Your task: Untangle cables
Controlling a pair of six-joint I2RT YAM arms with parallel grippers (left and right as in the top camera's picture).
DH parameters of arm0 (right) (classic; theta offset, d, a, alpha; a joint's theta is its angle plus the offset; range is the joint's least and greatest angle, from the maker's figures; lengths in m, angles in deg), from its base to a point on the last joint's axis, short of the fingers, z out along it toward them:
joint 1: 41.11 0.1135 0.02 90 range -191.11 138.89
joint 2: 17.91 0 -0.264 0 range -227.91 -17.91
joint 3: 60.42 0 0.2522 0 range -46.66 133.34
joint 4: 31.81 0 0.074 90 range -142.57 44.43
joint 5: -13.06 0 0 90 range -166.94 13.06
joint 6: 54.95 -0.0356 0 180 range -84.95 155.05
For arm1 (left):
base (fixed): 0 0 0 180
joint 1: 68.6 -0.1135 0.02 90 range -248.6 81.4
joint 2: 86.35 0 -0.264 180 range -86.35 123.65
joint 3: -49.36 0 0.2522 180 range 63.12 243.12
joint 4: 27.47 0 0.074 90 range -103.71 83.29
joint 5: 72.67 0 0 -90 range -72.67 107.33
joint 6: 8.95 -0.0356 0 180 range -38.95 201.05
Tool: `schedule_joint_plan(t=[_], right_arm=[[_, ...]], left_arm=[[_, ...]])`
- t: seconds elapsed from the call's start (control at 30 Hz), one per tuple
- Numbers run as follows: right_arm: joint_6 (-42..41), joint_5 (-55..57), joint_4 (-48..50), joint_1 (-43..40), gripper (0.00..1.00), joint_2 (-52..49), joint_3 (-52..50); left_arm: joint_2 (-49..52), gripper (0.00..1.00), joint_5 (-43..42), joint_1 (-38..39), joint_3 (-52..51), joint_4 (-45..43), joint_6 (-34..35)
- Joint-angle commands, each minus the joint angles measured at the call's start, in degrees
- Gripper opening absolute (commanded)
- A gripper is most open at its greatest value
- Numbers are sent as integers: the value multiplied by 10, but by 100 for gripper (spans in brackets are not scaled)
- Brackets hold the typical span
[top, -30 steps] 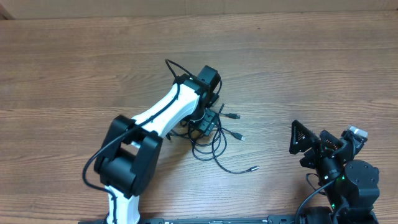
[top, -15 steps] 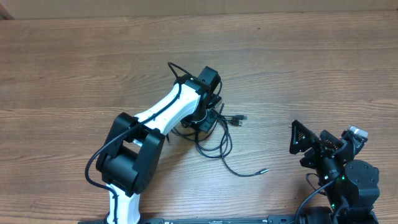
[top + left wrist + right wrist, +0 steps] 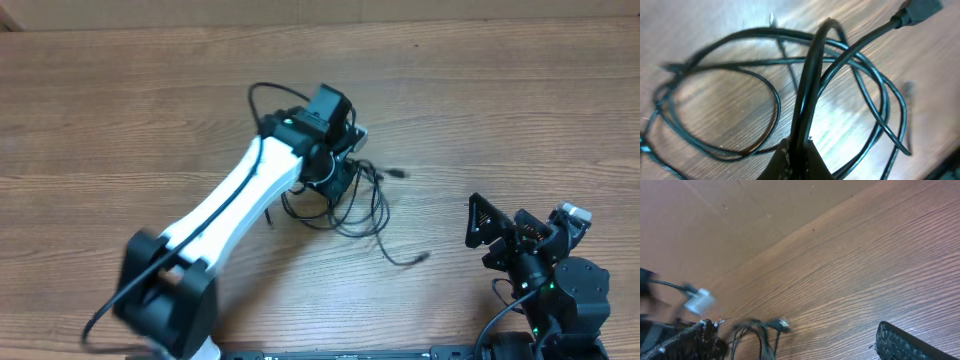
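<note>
Item: cables (image 3: 357, 200), black snarl, on desk (image 3: 520, 110), centre.
Grip: left pincer (image 3: 796, 159) clamped on more than one strand, apparently; loops hang off it.
Idle: right pincer (image 3: 487, 228) parked at desk edge; it is open.
Step, my judgement: drawing strands free.
Next: needs slow pull away from loops.

No legible text, label, brand, number or sign seen in any view; none on cables (image 3: 809, 75), table (image 3: 520, 110).

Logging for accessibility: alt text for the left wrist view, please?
Close-up: thick black cable strands rise from the fingers at bottom centre, over tangled thin black loops on the wooden table. A plug shows top right.
</note>
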Motion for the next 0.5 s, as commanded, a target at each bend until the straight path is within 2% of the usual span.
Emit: schedule_joint_plan(t=[0.0,0.13,0.23,0.47], right_arm=[[0,8,0,-1,100,7,7],[0,7,0,-1,100,7,7],[0,-4,1,-1,100,7,7],[39,-113,43,-1,100,7,7]], left_arm=[[-91,4,-32,-2,23,-7,-14],[-139,4,-35,-2,23,-21,-12],[-168,4,-72,-2,23,-38,-12],[-177,4,-143,-2,23,-74,-12]])
